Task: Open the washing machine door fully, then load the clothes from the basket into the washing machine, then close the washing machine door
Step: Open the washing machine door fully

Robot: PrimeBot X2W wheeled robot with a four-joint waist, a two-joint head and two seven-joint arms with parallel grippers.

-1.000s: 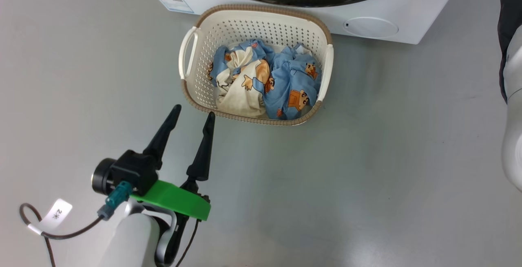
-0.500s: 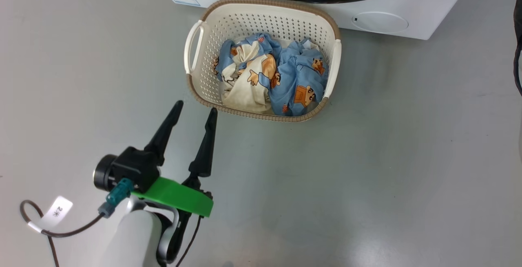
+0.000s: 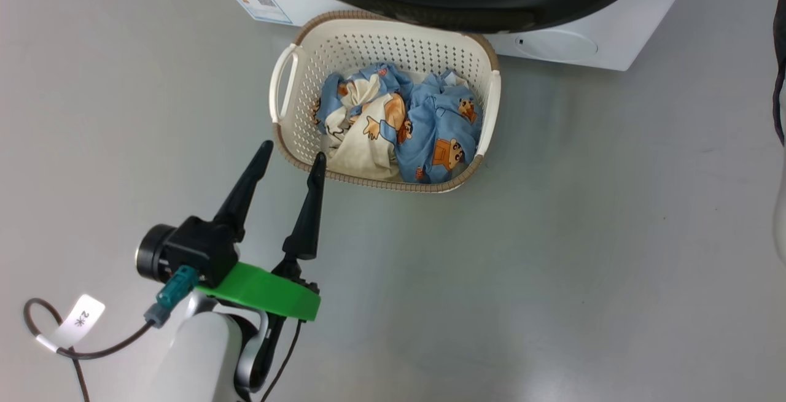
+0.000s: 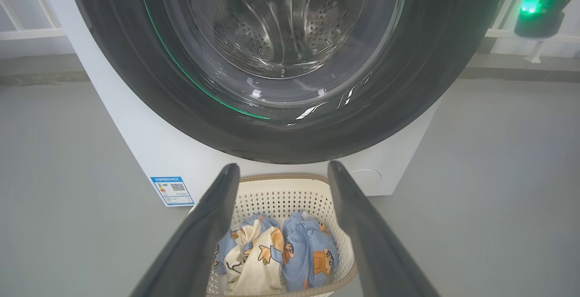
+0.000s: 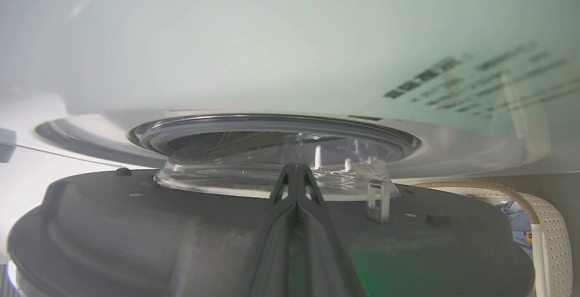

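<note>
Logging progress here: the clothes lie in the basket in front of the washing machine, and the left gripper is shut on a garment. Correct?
Not quite. The left gripper is open and holds nothing, its fingers spread near the rim of the basket, as the head view shows. The clothes do lie in the basket in front of the washing machine.

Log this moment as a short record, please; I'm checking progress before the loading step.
door: ajar, not fully open, black rim overhanging the basket's far edge
right pincer: shut, behind the door, tip toward its glass bowl
left pincer: open, empty, near the basket's near left corner
clothes: bundled in the basket, none loaded
basket: on the floor before the washing machine
</note>
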